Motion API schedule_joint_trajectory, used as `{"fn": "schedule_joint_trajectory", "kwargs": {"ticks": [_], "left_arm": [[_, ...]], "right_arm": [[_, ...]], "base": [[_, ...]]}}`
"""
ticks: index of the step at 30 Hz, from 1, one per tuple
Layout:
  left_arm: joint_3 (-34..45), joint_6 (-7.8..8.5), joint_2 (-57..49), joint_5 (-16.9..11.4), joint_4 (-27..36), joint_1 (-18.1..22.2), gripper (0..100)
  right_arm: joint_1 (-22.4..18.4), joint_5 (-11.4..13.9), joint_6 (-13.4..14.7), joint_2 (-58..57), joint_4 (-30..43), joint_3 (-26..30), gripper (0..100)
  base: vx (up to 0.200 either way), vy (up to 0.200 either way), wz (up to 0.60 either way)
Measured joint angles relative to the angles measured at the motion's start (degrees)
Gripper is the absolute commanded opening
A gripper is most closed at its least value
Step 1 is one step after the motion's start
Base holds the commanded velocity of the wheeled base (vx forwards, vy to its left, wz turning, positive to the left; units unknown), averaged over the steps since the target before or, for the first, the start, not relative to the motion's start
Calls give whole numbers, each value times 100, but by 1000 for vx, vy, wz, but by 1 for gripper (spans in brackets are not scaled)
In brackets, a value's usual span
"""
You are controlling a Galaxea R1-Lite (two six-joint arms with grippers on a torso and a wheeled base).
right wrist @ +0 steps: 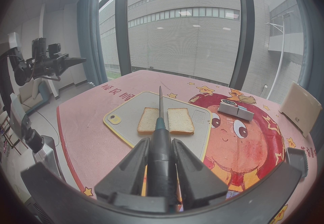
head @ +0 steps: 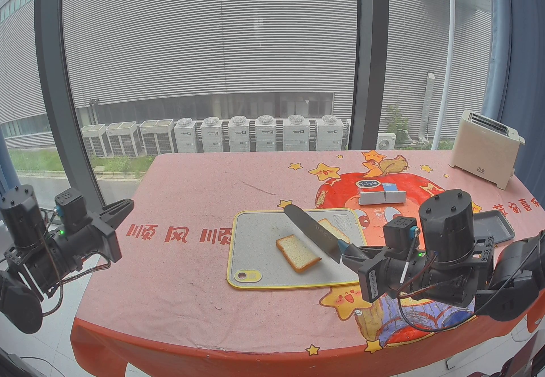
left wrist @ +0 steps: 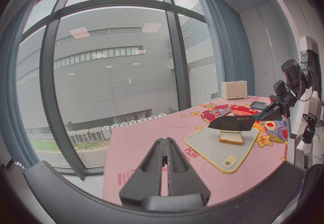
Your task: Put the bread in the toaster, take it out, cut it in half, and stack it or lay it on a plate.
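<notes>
By the big window, the pink bench (head: 187,259) held a cutting board (head: 255,236) with pale bread (head: 298,253) cut in two. Left wrist: the left hand (left wrist: 164,154) sat closed, holding nothing. Right wrist: the right hand (right wrist: 160,141) gripped the knife (right wrist: 160,126) above the halves' gap.

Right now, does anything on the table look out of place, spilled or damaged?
Nothing stands out. Two bread halves lie flat on the cutting board, the right gripper holds the knife over them, and the toaster stands upright.
</notes>
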Motion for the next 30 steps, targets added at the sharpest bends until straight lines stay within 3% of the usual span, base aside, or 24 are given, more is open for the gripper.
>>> {"fn": "schedule_joint_trajectory", "kwargs": {"ticks": [7,12,16,23,30], "left_arm": [[703,371,-590,-21,-163,478,0],[1208,406,-868,-16,-678,622,0],[1329,393,-1141,22,-697,696,0],[1368,382,-1797,48,-7,1000,0],[1368,395,-3171,39,1464,1054,0]], "right_arm": [[39,-137,6,20,0,-44,0],[72,-155,6,20,0,-46,0],[90,-161,5,15,0,-30,0],[99,-155,0,-2,0,-16,0],[110,-155,0,-5,0,-17,0]], "base": [[0,0,0],[0,0,0],[0,0,0],[0,0,0],[0,0,0]]}}
